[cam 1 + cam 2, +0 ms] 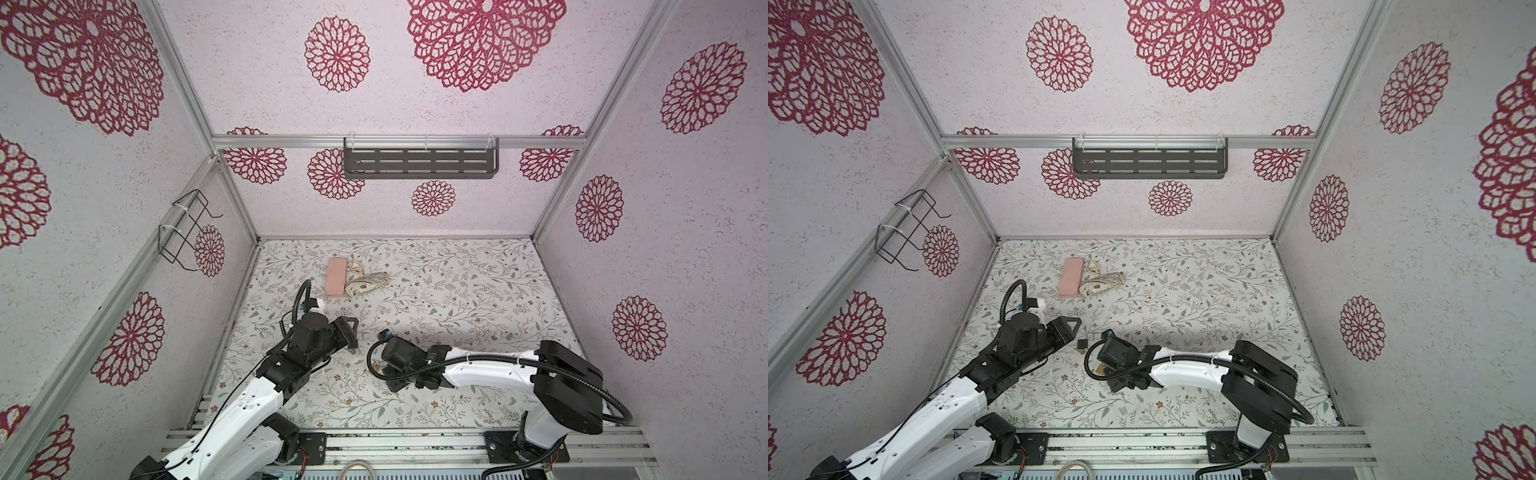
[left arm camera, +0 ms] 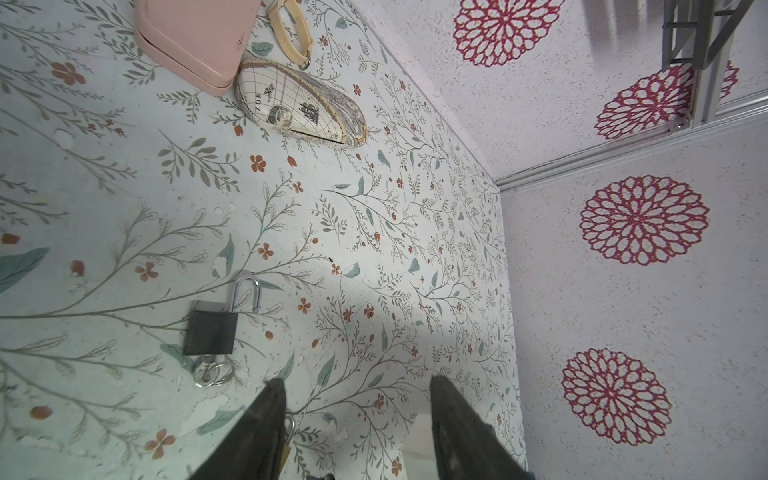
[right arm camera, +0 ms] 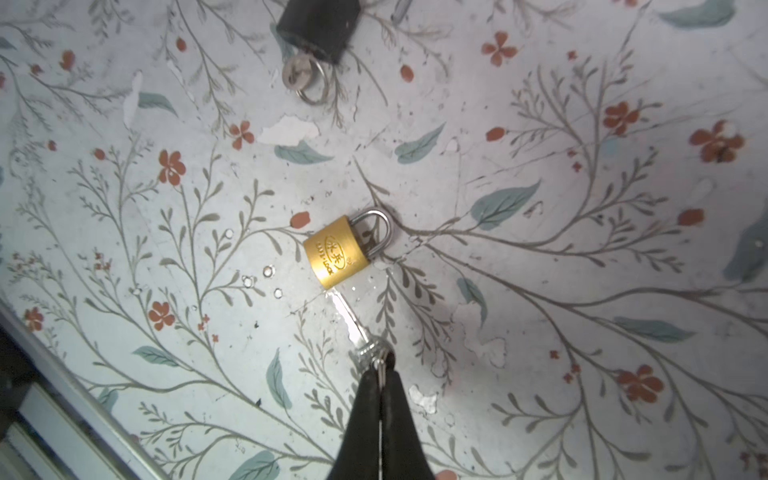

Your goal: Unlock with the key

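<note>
A brass padlock [image 3: 336, 257] lies flat on the floral tabletop [image 3: 540, 291] with its shackle closed. My right gripper [image 3: 380, 365] is shut on the head of a silver key [image 3: 349, 320], whose tip is at the padlock's bottom face. In both top views the right wrist [image 1: 401, 355] covers that grip. A black padlock [image 2: 210, 332] lies nearby with its shackle sprung open and its own key and ring [image 2: 212, 372] in its base. My left gripper [image 2: 357, 399] hangs open and empty just beside the black padlock [image 1: 1082, 343].
A pink case [image 1: 336, 276], a map-printed pouch [image 1: 365, 286] and a beige strap [image 2: 291, 29] lie at the back left of the table. A wire basket [image 1: 185, 230] hangs on the left wall, a grey shelf [image 1: 419, 158] on the back wall.
</note>
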Controlling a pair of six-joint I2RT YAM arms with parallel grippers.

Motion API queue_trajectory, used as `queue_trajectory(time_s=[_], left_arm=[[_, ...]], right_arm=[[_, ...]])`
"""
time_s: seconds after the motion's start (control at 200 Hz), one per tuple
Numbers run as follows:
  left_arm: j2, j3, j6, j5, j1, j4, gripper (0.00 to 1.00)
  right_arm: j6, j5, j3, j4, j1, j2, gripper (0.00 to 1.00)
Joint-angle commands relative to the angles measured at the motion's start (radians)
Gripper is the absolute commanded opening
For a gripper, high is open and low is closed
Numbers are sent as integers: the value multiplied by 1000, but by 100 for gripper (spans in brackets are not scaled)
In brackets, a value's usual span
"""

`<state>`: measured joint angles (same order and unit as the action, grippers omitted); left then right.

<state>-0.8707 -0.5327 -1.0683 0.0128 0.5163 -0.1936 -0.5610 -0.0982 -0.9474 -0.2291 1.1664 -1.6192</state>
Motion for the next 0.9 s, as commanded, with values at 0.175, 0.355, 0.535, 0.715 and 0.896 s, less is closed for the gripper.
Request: queue_trajectory(time_s=[0.175, 0.355, 0.535, 0.715, 0.896], left_arm=[[-52, 29, -37, 54, 21, 163, 57], [-120, 4, -10, 72, 54, 219, 57], [-187, -27, 33, 111, 92, 309, 56], [-232, -29, 64, 120, 129, 402, 55], [-274, -27, 73, 133, 154, 471, 53]], right_arm=[[-17, 8, 66, 122, -51, 162, 0], [-20, 33, 95, 188, -100, 244, 0], [-20, 76, 108, 227, -163, 301, 0], [-50, 122, 139, 294, -204, 336, 0], [-62, 123, 153, 330, -215, 350, 0]])
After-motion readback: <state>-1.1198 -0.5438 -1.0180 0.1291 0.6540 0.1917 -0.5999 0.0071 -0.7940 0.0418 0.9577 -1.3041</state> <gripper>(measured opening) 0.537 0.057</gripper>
